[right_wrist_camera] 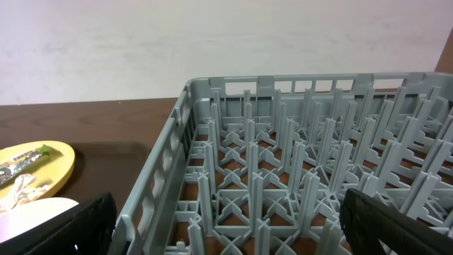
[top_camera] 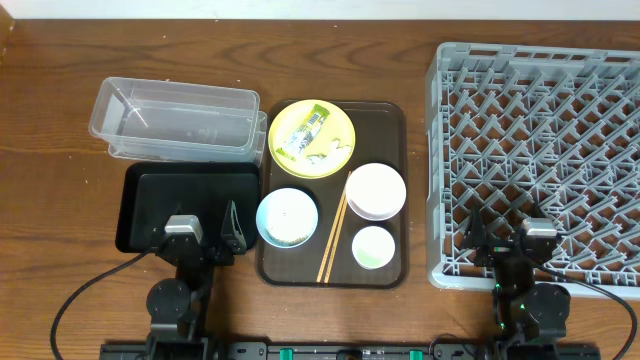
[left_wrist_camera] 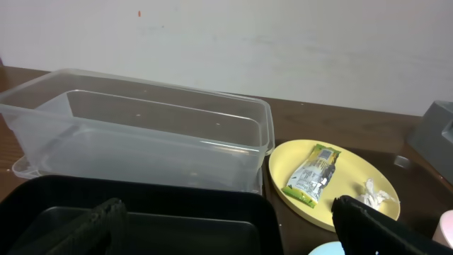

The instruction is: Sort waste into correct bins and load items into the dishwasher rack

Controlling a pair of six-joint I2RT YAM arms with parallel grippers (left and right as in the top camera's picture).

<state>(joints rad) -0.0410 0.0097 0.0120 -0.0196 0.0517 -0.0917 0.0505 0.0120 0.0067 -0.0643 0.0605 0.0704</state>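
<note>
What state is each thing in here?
clear tub, empty
black tray, empty
dishwasher rack, empty
yellow plate, holding wrapper and paper bits
blue bowl, upright
white bowl, upright
green cup, upright
chopsticks, lying on brown tray
left hand, open
right hand, open

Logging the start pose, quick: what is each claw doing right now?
Left claw: open, holding nothing.
Right claw: open, holding nothing.

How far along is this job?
Nothing looks done: the rack, clear tub and black tray hold nothing. Nothing is in hand: the left gripper and right gripper hang open. Everything is left: wrapper and paper bits lie on the yellow plate; blue bowl, white bowl, cup and chopsticks sit on the brown tray.
</note>
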